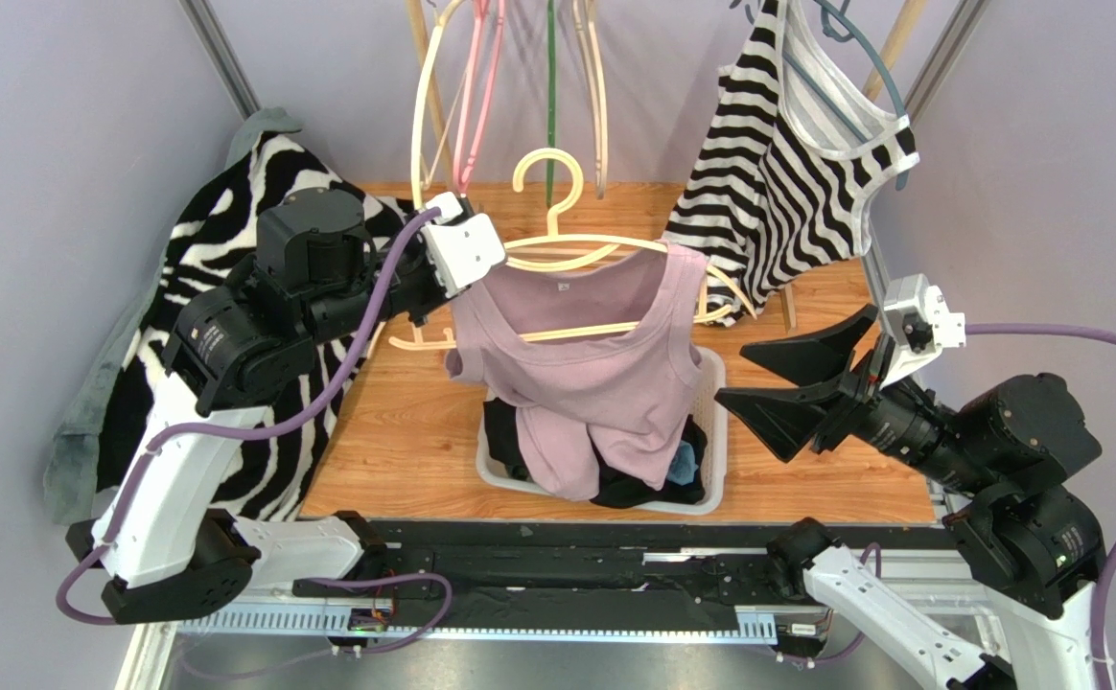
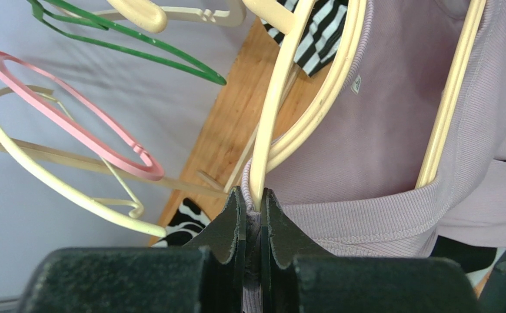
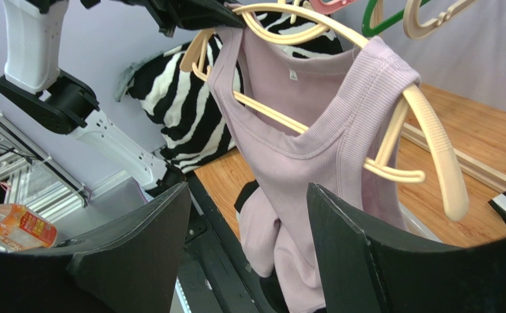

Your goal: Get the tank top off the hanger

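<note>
Over the middle of the table (image 1: 406, 417), the mauve tank top (image 1: 578, 360) hangs on a cream hanger (image 1: 578, 245), its lower half drooping into a white basket (image 1: 715, 431) of dark clothes. At about ten o'clock from the garment, the left gripper (image 2: 253, 208) is clenched on the hanger's end, with a fold of ribbed fabric caught between the fingers too. At about three o'clock the right gripper (image 1: 740, 380) stands apart from the cloth, jaws spread wide and holding nothing.

From where I stand the top looks light, soft and stretchy. I'd expect it to sag and bunch rather than keep any shape, and to drag on the plastic rather than slip. The far strap (image 3: 366, 111), at two o'clock, is looped over the hanger's free arm. That ribbed strap, near the shoulder seam, seems the sensible place to pinch and peel outward. Grabbing the loose body would probably only stretch it.
</note>
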